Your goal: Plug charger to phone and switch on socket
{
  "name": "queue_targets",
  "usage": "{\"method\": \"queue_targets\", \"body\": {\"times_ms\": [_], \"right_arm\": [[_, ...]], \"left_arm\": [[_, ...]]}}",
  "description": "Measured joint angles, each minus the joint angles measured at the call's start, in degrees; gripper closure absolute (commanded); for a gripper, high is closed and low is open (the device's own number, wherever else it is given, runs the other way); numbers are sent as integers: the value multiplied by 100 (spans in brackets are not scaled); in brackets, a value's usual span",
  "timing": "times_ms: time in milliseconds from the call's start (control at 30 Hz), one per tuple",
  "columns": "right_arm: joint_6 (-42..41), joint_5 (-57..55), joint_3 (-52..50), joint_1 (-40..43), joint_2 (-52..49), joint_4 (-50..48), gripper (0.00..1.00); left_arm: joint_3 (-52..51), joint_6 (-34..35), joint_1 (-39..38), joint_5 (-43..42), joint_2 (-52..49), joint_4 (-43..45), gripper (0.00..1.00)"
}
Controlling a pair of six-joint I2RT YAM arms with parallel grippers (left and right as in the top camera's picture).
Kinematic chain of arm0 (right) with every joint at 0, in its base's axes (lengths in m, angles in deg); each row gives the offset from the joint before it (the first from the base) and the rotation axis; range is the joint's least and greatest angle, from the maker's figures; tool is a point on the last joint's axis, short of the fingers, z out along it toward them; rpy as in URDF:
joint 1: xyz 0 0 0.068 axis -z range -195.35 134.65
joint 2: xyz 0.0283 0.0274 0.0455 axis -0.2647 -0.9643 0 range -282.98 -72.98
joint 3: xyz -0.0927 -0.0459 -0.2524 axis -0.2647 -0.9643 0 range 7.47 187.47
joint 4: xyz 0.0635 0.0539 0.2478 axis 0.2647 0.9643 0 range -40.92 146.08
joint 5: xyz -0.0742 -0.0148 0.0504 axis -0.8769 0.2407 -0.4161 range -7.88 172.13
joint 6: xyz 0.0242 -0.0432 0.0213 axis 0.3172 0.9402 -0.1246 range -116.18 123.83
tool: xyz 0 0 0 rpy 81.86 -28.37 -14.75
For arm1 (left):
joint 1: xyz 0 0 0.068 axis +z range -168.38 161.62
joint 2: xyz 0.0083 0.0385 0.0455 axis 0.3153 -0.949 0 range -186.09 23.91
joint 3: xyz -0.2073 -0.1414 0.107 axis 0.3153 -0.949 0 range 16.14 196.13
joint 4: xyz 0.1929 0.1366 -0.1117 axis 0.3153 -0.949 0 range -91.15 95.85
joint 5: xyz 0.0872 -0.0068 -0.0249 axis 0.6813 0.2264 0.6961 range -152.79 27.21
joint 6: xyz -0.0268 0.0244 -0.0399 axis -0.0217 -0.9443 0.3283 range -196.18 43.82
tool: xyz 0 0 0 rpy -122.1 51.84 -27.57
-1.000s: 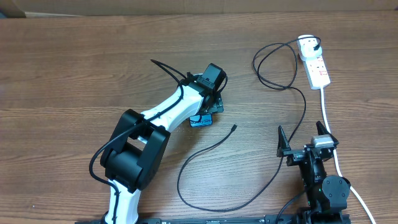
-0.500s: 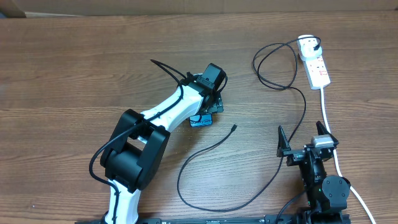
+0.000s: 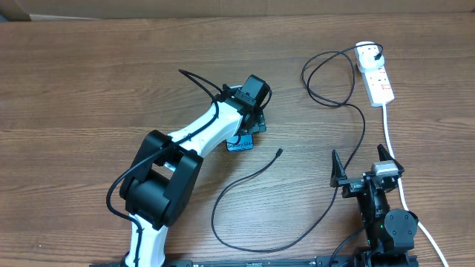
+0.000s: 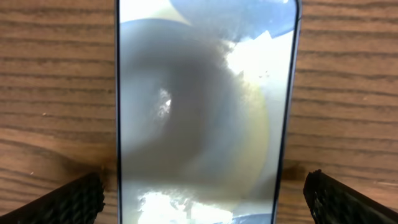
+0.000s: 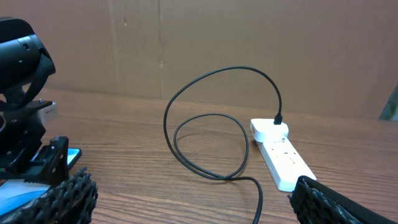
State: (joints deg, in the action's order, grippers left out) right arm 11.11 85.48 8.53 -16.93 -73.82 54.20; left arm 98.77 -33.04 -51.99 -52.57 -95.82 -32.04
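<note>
Phone (image 3: 241, 143): lies flat near the middle of the table (image 3: 89, 89), screen up, directly under the left gripper (image 3: 252, 119). In the left wrist view the phone (image 4: 202, 112) is seen between the spread fingers (image 4: 68, 199). The jaws stand wide and are closed on nothing.

Right gripper (image 3: 358, 159): parked by the near right edge, jaws fully apart, empty.

Charger cable (image 3: 245, 178): its plug tip (image 3: 278, 152) rests just beside the phone, on the side toward the right edge. The cable is looped toward the near edge, then run up to the power strip (image 3: 375, 74) at the far right corner, where its other end is plugged in.

Handling, judged:
- The cable is taken to be light and limp. A hold just behind the plug tip is advised, so that the tip is kept stiff and aimed.
- The phone is rigid, slim and glass-faced, so probably slippery. It is best clamped across its long edges and steadied while the tip is inserted.
- The strip is light and may slide when a switch is pressed.
</note>
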Motion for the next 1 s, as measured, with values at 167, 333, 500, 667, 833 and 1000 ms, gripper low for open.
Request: {"method": "queue_targets", "body": {"times_ms": [167, 333, 500, 667, 833, 1000], "right_arm": [[4, 2, 0, -2, 0, -2, 0], [4, 0, 0, 0, 0, -2, 0], [4, 0, 0, 0, 0, 0, 0], [0, 0, 0, -2, 0, 2, 0], [2, 2, 0, 0, 0, 0, 0], [4, 0, 0, -2, 0, 0, 0]], "left_arm": [[-2, 0, 0, -4, 0, -203, 3], [-2, -2, 0, -7, 0, -245, 6], [-2, -2, 0, -7, 0, -258, 5], [-2, -2, 0, -4, 0, -258, 11], [-2, -20, 0, -7, 0, -256, 21], [-2, -20, 0, -7, 0, -256, 24]]}}
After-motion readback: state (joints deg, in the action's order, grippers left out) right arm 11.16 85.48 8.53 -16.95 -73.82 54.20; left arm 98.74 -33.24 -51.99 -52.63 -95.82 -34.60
